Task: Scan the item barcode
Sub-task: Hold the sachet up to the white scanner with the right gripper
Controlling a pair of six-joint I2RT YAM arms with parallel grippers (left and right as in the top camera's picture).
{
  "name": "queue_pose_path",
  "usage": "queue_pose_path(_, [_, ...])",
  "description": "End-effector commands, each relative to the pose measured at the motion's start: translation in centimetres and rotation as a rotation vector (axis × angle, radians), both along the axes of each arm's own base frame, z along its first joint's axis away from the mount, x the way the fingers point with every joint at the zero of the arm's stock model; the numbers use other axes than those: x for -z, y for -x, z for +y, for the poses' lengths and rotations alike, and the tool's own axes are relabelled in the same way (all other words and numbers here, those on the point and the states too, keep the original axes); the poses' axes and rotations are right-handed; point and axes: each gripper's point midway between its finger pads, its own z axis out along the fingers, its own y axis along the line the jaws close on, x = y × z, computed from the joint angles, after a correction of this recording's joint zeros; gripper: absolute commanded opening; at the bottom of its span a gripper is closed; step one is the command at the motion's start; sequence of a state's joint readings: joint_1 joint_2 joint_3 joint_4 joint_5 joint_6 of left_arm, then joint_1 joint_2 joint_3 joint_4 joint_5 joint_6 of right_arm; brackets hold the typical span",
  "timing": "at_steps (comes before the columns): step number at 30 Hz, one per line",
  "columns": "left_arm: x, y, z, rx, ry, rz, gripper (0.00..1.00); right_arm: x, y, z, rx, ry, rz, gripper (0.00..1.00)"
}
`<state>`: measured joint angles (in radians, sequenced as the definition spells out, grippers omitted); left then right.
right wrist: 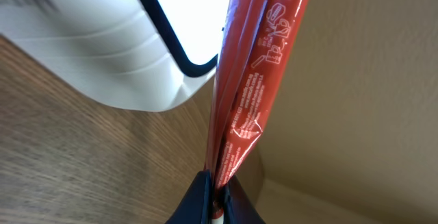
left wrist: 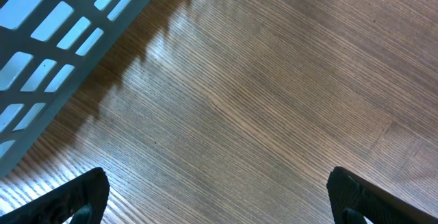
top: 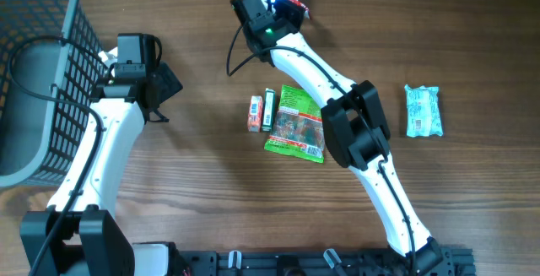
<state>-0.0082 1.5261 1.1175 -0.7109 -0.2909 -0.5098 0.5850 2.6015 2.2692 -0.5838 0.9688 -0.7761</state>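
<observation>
The red packet (right wrist: 256, 80) stands edge-on, pinched at one end by my right tool (right wrist: 217, 196), just beside the white scanner (right wrist: 123, 53) at the far edge of the surface (top: 194, 183). I judge the scan itself is in hand. Next the packet needs carrying away from the scanner, to the right. My left tool (left wrist: 217, 200) is spread wide and empty, beside the basket (top: 34, 73) at the left. The green packet (top: 295, 124), two small boxes (top: 261, 111) and teal packet (top: 422, 111) lie nearer, well apart from the scanner, so there is room.
</observation>
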Motion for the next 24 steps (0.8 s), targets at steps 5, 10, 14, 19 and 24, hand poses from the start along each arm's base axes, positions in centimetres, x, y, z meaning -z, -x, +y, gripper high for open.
queue_pose_path(5, [0.1, 0.0, 0.4, -0.002, -0.016, 0.004, 1.00, 0.1, -0.1, 0.5, 0.008, -0.064, -0.017, 0.04])
queue_pose_path(10, [0.1, 0.0, 0.4, -0.002, -0.016, 0.004, 1.00, -7.4, 1.2, 1.2, -0.014, -0.296, -0.059, 0.04])
queue_pose_path(14, [0.1, 0.0, 0.4, -0.002, -0.016, 0.004, 1.00, -16.8, 5.2, 0.5, -0.016, -0.569, -0.088, 0.04])
queue_pose_path(19, [0.1, 0.0, 0.4, -0.002, -0.016, 0.004, 1.00, -23.9, 13.1, -3.2, 0.034, -0.926, 0.035, 0.04])
queue_pose_path(24, [0.1, 0.0, 0.4, -0.002, -0.016, 0.004, 1.00, -23.3, 17.5, -9.2, 0.251, -1.121, 0.206, 0.04])
